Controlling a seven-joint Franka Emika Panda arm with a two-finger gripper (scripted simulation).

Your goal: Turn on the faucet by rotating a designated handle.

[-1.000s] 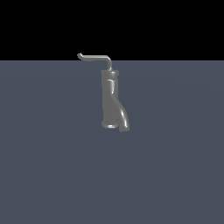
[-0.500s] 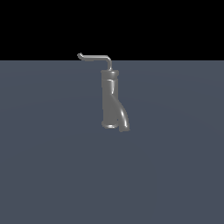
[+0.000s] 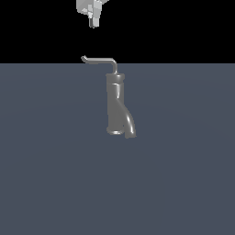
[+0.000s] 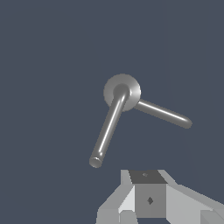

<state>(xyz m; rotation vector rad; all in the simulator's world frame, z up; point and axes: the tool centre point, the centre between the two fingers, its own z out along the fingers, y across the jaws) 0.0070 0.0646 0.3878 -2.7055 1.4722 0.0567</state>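
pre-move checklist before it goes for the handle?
1. Gripper in view: ok, at the top edge of the exterior view, above the handle's hooked tip.
2. Contact with handle: none yet, a clear gap shows.
3. Handle unobstructed: ok, nothing around it in either view.
4. Faucet upright: ok.
5. Jaw state: cannot tell, the fingers are too small in the exterior view.
6. Gripper lined up on the handle, not the spout: cannot tell from the wrist view.
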